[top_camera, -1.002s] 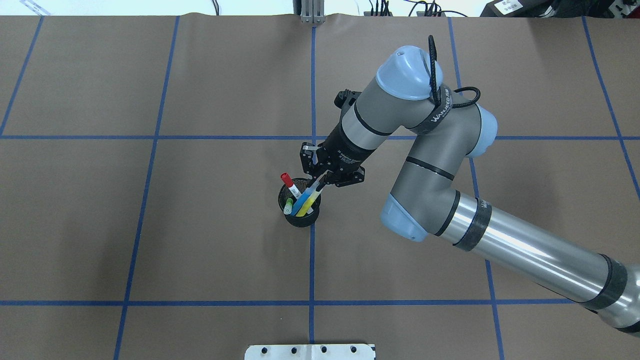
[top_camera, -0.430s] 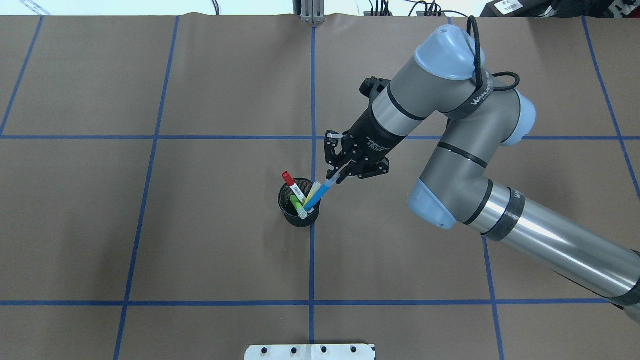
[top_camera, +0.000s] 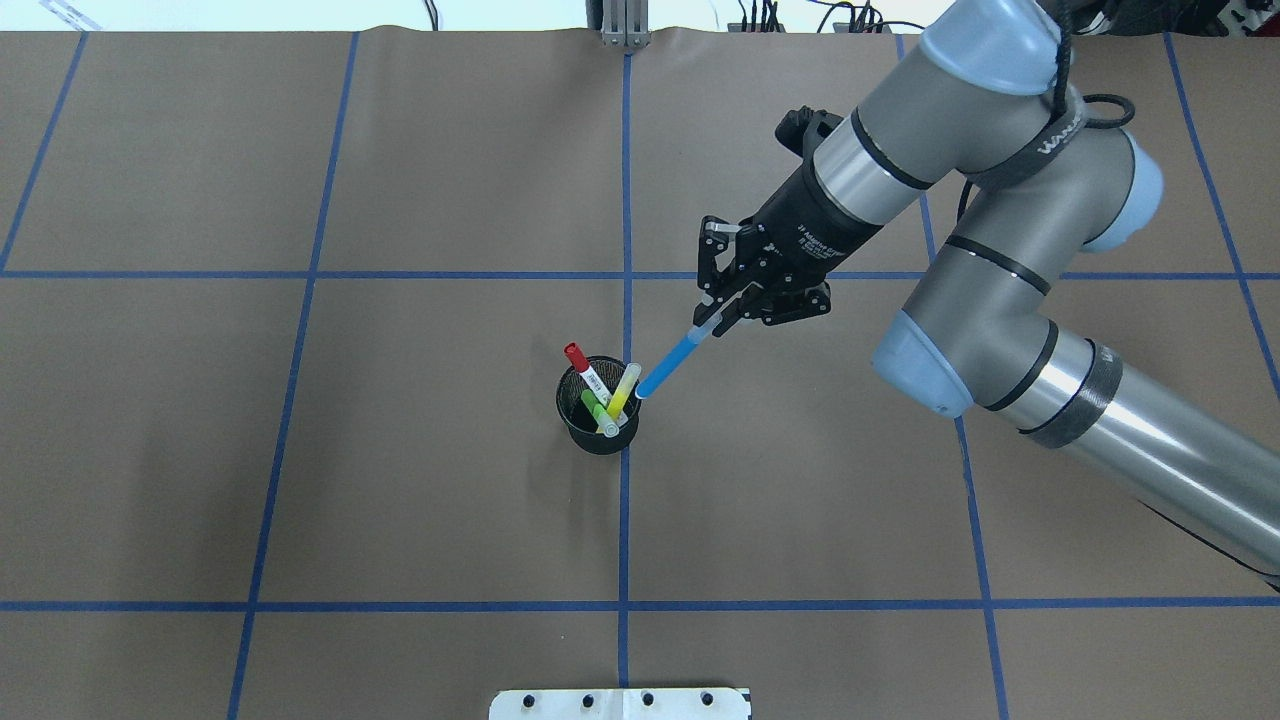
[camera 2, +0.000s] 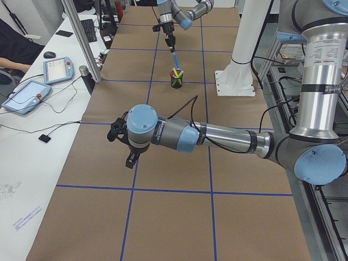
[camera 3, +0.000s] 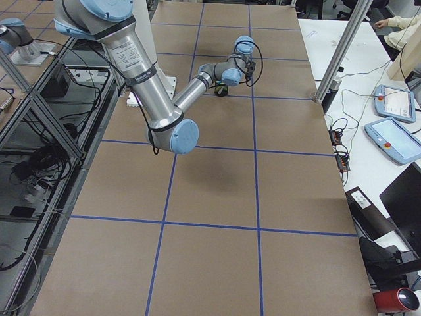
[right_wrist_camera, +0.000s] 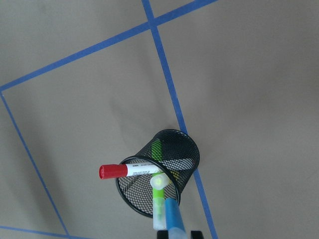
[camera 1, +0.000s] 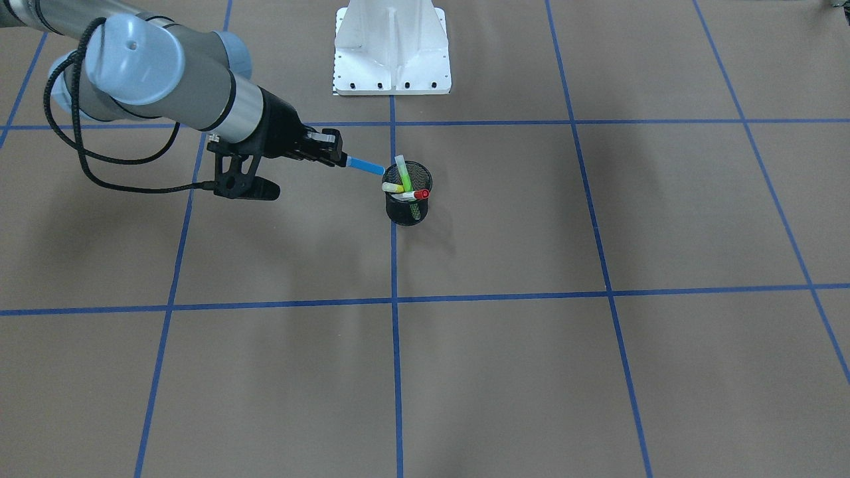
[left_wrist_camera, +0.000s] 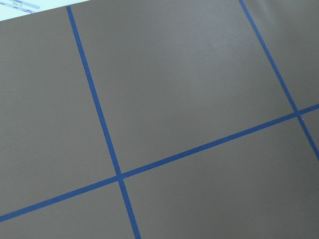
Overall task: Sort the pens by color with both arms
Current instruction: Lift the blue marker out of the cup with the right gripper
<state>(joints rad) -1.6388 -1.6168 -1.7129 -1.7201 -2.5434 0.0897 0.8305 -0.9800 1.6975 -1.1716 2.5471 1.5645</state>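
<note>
Fingers of the right gripper [camera 1: 337, 159] pinch one end of the blue pen [camera 1: 365, 165] in the front view, left of the black cup [camera 1: 406, 211]. From overhead, the pen slants down-left from the fingers, its tip near the cup's rim. Left side view: cannot tell if the left gripper [camera 2: 119, 135] is wide or narrow.

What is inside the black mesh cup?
Red pen, green pen and yellow pen lean in the cup; its wall mostly hides their lower ends. The blue pen is outside, in the right gripper.
</note>
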